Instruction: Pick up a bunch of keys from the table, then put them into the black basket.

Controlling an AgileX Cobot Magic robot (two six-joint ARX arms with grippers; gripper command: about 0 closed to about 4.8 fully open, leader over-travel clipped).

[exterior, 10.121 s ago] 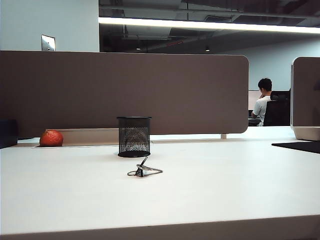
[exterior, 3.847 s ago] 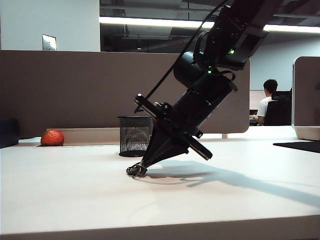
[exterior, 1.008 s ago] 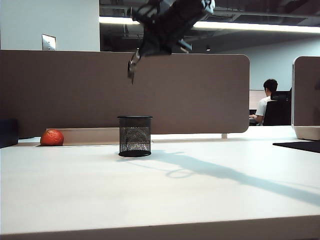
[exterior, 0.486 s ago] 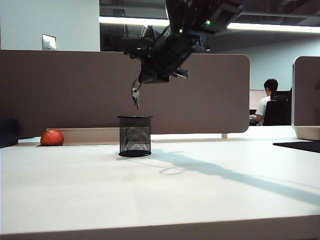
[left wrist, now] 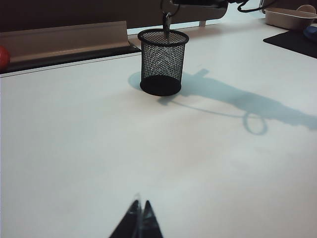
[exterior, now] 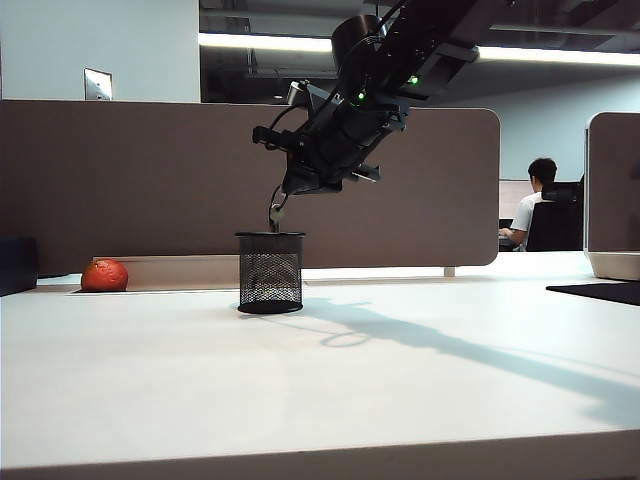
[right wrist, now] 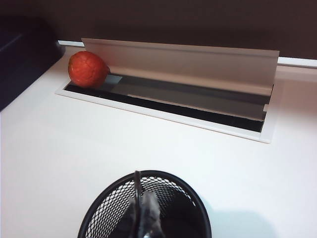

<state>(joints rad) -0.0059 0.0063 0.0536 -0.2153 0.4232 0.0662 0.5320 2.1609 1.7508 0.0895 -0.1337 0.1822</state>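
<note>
Bunch of keys hanging from closed right gripper, just over mouth of black basket directly beneath, so placing step in hand, next needing only opening of fingers; left gripper shut, empty, low over table, well apart.

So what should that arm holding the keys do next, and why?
Probably open the right pincer: it is shut on the bunch of keys, which dangles just above the black basket, so they should drop inside. The left pincer rests shut, away from it.
</note>
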